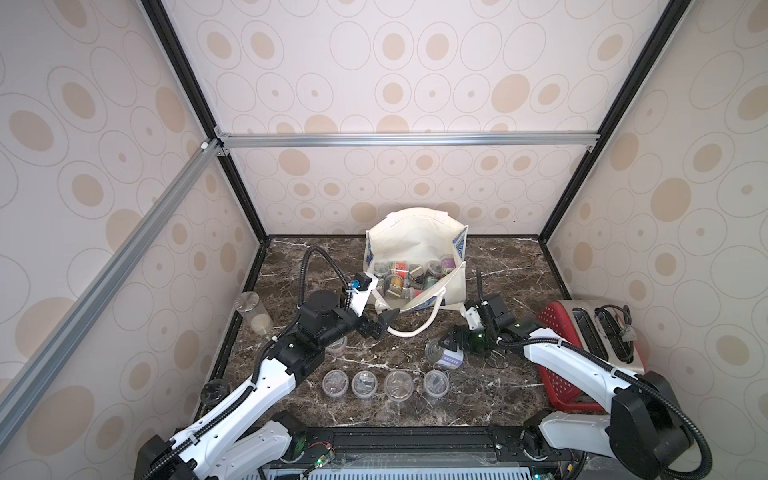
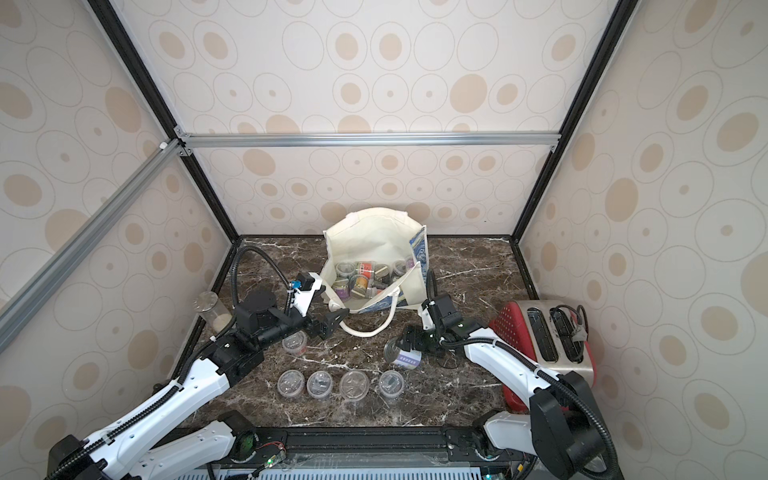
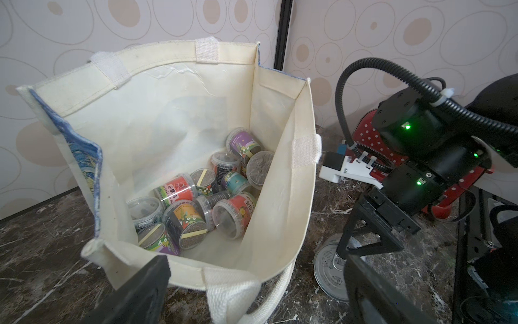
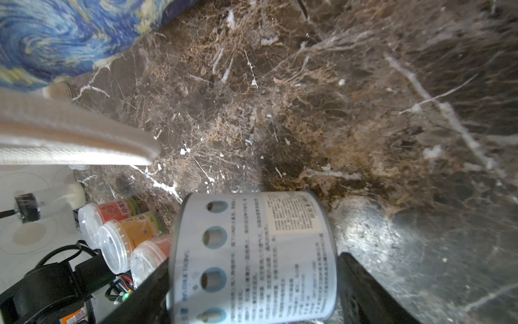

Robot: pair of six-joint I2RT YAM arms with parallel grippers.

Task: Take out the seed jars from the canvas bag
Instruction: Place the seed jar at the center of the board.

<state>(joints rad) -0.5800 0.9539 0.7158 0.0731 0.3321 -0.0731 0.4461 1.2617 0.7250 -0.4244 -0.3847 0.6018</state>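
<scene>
- Most of the seed jars (image 3: pixel 196 202) lay heaped on the floor of the canvas bag (image 3: pixel 182 112). They were tumbled on their sides, with red, purple and teal labels showing among the clear lids.
- The bag stood open-mouthed at the back middle of the bench (image 1: pixel 511 266), and its white strap handle (image 3: pixel 232 291) looped forward onto the marble.
- Four more jars (image 1: pixel 365 384) stood upright in a line near the front edge. A fifth jar (image 2: pixel 294 343) sat behind that line, partly under your left arm.
- Your left gripper (image 1: pixel 381 325) hung just in front of the bag's near rim, its jaws spread wide with nothing between them.
- Your right gripper (image 1: pixel 446 343) was beside the handle loop, jaws clamped on either side of a tin can (image 4: pixel 252 252) — metal-lidded and pale-labelled, not one of the jars. I could not tell whether the can rested on the bench.
- Further out, a tall clear cylinder (image 1: pixel 253 320) with beige grains stood at the left wall, and a red-sided toaster (image 1: pixel 590 332) sat at the right.
</scene>
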